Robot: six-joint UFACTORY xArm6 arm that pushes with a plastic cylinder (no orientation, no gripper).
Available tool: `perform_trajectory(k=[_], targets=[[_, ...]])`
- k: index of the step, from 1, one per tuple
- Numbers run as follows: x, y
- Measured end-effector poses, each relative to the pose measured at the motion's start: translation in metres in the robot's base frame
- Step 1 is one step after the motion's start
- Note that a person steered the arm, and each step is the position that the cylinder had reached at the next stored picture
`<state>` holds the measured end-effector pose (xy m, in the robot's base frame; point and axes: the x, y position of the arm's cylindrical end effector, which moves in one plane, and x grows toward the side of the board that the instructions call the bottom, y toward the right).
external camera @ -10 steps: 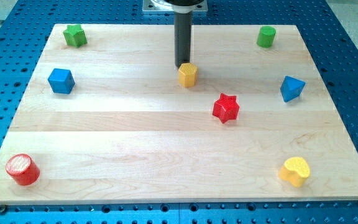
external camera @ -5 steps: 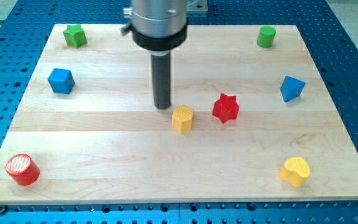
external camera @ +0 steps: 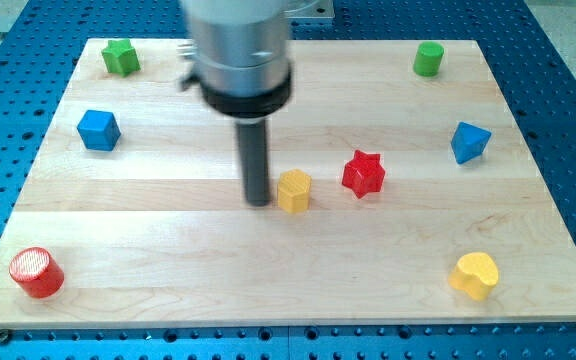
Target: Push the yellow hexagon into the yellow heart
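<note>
The yellow hexagon (external camera: 293, 190) sits near the middle of the wooden board. The yellow heart (external camera: 475, 275) lies at the view's bottom right, far from the hexagon. My tip (external camera: 258, 203) is down on the board just to the left of the hexagon, close to its left side. The rod rises from there to the grey arm body above it.
A red star (external camera: 364, 173) stands just right of the hexagon. A blue block (external camera: 469, 142) is at the right, a blue cube (external camera: 98, 129) at the left. Green blocks sit at the top left (external camera: 121, 56) and top right (external camera: 428, 58). A red cylinder (external camera: 36, 272) is bottom left.
The hexagon was pushed down from the upper middle toward the board's centre. My tip then moved down to the hexagon's left side; the hexagon has stayed put for the last half second.
</note>
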<state>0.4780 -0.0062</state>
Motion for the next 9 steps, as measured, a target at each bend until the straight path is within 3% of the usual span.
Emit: perform_trajectory(k=[2, 5, 6, 7, 9], targets=[[0.002, 0.1], [0.055, 0.11], [0.053, 0.079], [0.078, 0.075], [0.1, 0.126]])
